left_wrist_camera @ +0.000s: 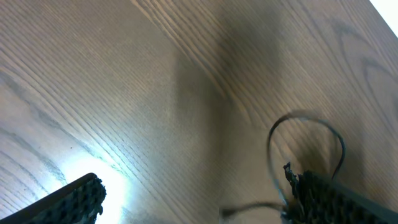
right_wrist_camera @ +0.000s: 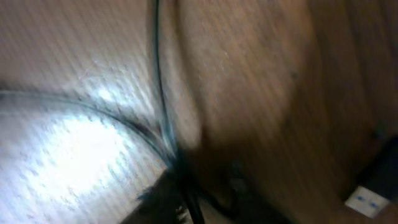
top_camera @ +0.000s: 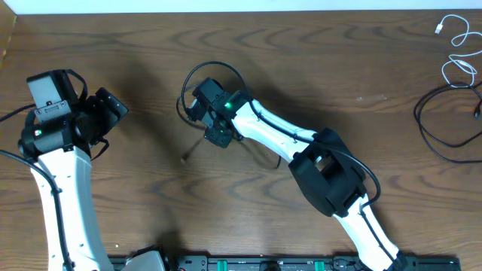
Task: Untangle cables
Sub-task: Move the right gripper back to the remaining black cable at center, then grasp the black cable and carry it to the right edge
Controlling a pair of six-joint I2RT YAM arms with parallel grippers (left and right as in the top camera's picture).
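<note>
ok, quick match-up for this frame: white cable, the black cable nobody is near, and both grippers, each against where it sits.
Things:
A. white cable
B. left gripper
C. right gripper
D. black cable nobody is near

Places or states:
1. middle of the table, at a black cable loop
2. right edge, just below the white one
3. top right corner of the overhead view
4. left side, fingers wide open

Pairs: A-3, B-4, C-1, D-2
</note>
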